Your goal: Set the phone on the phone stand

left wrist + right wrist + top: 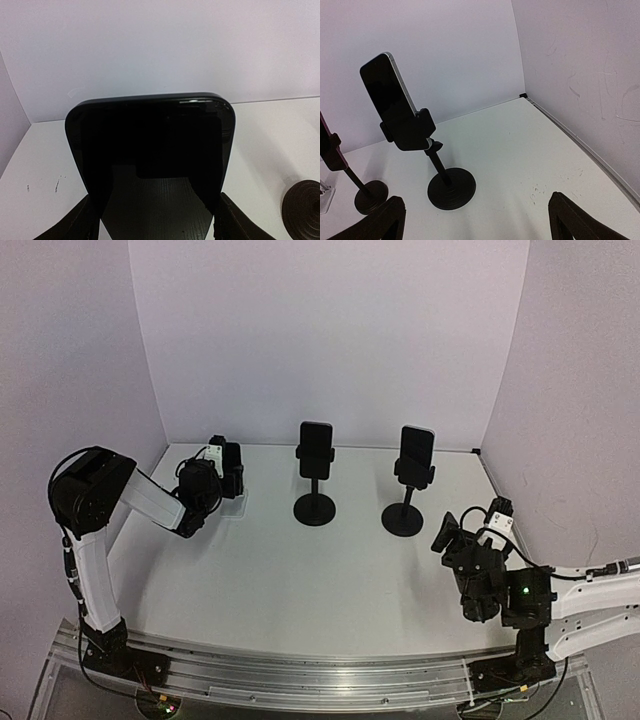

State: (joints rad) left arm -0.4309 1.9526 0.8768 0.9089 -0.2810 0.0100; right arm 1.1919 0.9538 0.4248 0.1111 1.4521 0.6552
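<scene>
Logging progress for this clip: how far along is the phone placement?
Done: the centre black phone and right black phone sit clamped on black round-based stands. In hand: the left end effector grips a third black phone at the back left. Left: seating it; a clear-based stand shows under it. The right end effector hangs open.

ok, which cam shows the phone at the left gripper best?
Left wrist: the phone fills the frame, screen and top corners clear, fingers flanking its lower edges. Top external shows it small, partly hidden behind the left gripper. Right wrist doesn't show it.
</scene>
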